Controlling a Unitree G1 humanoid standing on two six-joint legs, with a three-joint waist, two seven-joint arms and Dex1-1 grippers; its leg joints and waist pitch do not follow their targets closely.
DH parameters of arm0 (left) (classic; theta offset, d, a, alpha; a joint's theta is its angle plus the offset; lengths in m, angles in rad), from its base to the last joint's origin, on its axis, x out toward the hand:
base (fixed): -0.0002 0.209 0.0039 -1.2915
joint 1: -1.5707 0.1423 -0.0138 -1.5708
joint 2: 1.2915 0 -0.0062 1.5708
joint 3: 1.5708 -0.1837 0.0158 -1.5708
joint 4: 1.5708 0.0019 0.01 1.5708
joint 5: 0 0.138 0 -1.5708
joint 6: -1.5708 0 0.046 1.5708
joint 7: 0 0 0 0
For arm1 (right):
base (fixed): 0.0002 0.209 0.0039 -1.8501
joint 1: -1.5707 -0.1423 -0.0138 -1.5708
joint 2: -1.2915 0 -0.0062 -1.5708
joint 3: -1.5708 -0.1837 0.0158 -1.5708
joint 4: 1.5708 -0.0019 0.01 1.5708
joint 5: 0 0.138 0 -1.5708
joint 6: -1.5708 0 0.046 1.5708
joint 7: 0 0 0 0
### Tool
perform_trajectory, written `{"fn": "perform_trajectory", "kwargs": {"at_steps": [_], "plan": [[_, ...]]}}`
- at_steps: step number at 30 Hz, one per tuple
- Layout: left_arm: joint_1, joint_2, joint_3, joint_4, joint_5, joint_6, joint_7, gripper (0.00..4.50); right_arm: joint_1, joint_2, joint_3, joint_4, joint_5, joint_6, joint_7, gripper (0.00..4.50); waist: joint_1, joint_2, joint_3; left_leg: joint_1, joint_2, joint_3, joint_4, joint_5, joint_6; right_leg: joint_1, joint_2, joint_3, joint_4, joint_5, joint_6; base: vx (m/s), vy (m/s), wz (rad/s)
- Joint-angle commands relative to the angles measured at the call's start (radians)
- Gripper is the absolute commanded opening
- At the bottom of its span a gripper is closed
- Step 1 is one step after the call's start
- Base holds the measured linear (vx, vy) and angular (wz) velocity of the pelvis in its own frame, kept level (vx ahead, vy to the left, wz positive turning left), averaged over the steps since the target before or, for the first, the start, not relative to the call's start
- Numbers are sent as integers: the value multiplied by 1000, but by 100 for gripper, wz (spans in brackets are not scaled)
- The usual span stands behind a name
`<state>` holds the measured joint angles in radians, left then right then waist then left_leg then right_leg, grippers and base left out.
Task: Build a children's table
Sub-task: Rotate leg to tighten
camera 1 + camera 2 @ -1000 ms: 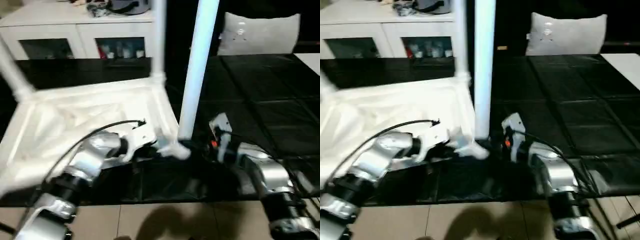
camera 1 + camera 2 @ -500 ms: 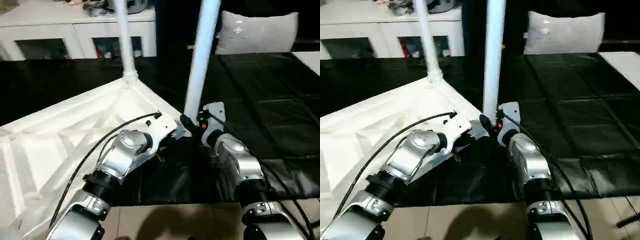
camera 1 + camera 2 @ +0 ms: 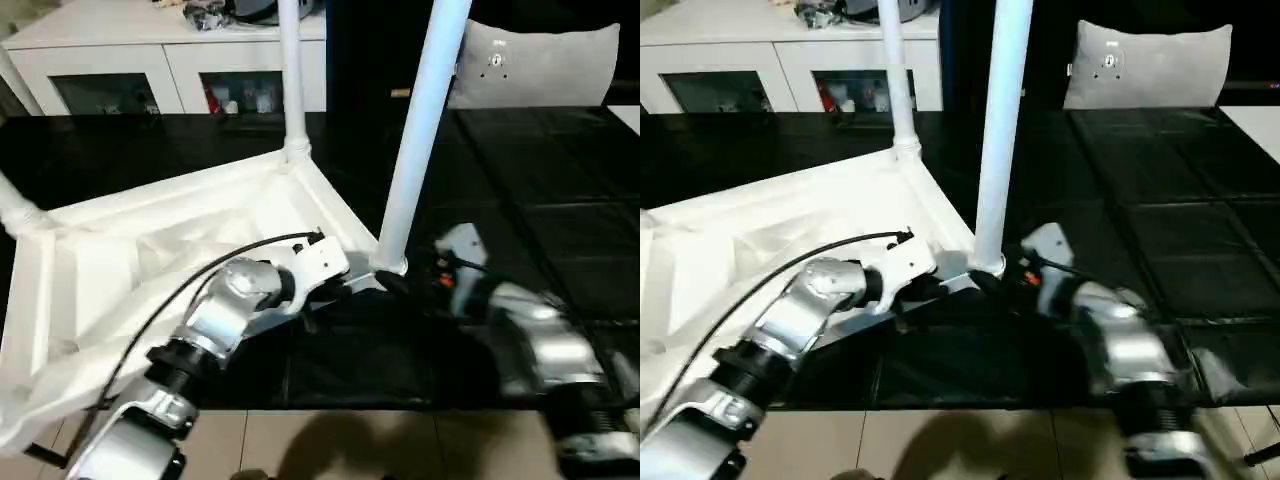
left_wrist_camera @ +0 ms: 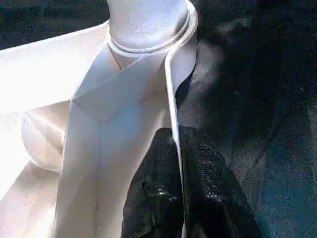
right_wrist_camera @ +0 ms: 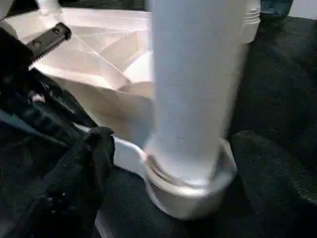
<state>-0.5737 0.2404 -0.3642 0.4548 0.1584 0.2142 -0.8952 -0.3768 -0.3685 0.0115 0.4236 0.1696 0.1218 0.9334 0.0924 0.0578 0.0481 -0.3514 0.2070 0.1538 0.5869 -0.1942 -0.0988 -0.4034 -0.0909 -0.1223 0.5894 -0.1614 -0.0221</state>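
The children's table lies upside down, its white ribbed top [image 3: 150, 250] on the black surface. Three white legs stand up from corner sockets: a near one [image 3: 420, 130], a far one [image 3: 291, 70] and one at the left [image 3: 15, 210]. My left gripper [image 4: 177, 163] is shut on the top's thin rim wall, just beside the near leg's socket [image 4: 148, 29]. My right gripper [image 5: 178, 158] is open at that leg's base. One finger [image 5: 94, 153] and the other finger [image 5: 267, 158] stand on either side of the leg with gaps.
A white cabinet [image 3: 180, 70] with glass doors runs along the back. A grey cushion [image 3: 545, 60] sits at the back right. The black-covered work surface [image 3: 560, 200] stretches to the right, and its front edge meets tiled floor [image 3: 350, 445].
My right gripper's fingers have spread apart off the near leg, and that arm has drawn back to the right. The left gripper keeps its hold on the rim. The camera has shifted.
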Motion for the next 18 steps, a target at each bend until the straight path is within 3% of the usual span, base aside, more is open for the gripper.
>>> {"fn": "perform_trajectory", "kwargs": {"at_steps": [1,3,9,18], "plan": [[-7,32,-33,8,15,-49,-53,0,1,-28,20,-41,18,5,59,425,3,-8,-67,-11,11,5,-61,-191,101,66,-52,46,-85,-324,-144,0,0,0],[-5,61,-47,11,13,-87,-98,0,-1,-59,27,-52,33,15,122,425,4,-10,-67,-12,12,5,-61,-183,111,65,-51,46,-83,-314,-151,0,0,0],[2,144,-90,-6,-6,-190,-263,0,-20,-121,81,-57,46,6,294,388,9,-8,-65,-7,17,6,-63,-209,101,60,-53,46,-84,-355,-155,0,0,0],[24,197,-119,-64,-69,-295,-421,0,-50,-135,136,-21,33,-14,390,298,29,-13,-68,-7,23,8,-62,-185,96,59,-56,52,-71,-299,-182,0,0,0]]}}
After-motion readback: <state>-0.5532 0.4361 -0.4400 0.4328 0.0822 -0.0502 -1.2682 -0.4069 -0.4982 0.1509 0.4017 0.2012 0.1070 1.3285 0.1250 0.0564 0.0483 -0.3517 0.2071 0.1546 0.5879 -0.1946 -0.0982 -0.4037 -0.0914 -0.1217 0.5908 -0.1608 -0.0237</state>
